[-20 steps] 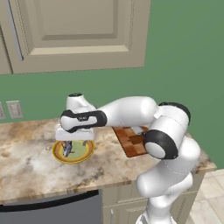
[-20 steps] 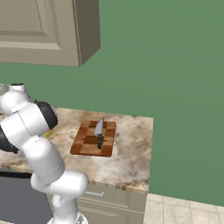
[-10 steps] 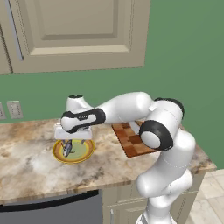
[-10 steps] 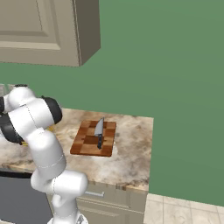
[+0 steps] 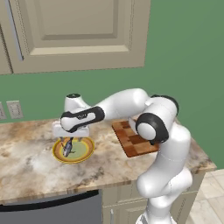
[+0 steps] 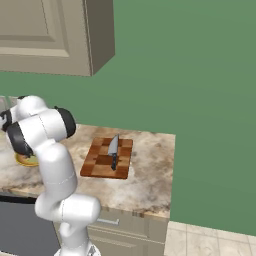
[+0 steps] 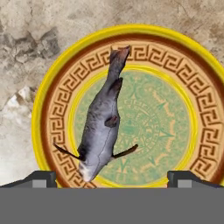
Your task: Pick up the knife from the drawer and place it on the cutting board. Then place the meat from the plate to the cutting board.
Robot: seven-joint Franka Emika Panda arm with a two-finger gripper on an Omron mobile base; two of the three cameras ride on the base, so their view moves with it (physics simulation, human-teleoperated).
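White robot arm stretched out to its left, hand pointing straight down, jaws spread wide.

From the base, the arm rises to a dark elbow joint, then reaches sideways in a long, nearly level line to the wrist. The gripper (image 5: 68, 141) hangs below the wrist, facing downward. Seen from the hand camera, the two dark fingertips (image 7: 40, 178) stand far apart at either side, with open space between them and nothing clamped.
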